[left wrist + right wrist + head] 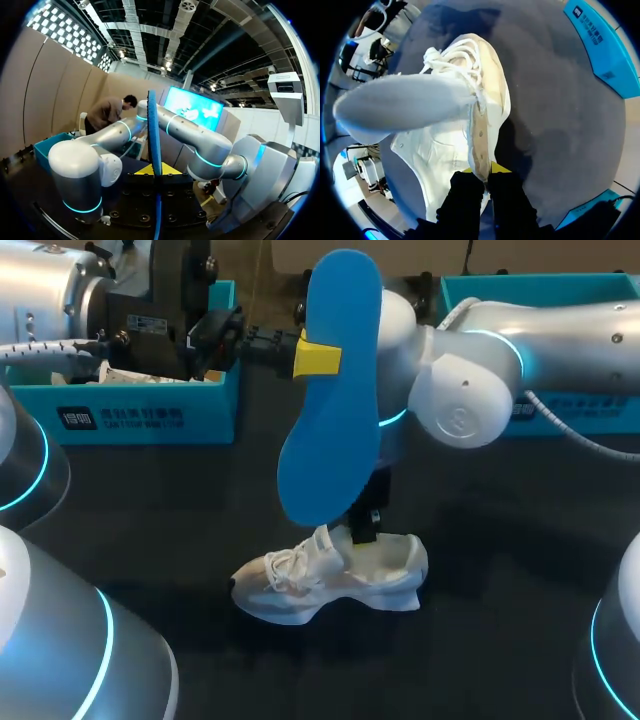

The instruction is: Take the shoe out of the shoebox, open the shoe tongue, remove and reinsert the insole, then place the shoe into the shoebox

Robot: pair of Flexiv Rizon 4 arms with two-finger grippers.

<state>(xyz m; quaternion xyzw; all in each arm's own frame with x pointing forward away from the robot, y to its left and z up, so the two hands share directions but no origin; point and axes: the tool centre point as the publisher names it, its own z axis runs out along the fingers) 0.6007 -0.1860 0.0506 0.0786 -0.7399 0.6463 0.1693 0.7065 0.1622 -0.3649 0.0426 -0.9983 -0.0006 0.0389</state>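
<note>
My left gripper (pixel 318 357) is raised high over the table, shut on a blue insole (pixel 335 390) that hangs upright. In the left wrist view the insole (pixel 154 130) shows edge-on, pinched in that gripper (pixel 159 171). A white shoe (pixel 310 585) lies on its sole at the middle of the dark table. My right gripper (pixel 364 532) reaches down into its opening. In the right wrist view this gripper (pixel 484 172) is shut on the eyelet edge of the shoe (pixel 445 150), and the pale tongue (pixel 405 107) is folded outward.
A teal box (pixel 150 415) stands at the back left, and another teal box (pixel 560 290) at the back right behind my right arm. Dark table (pixel 500 640) surrounds the shoe. One teal box (pixel 605 45) shows beyond the shoe's side.
</note>
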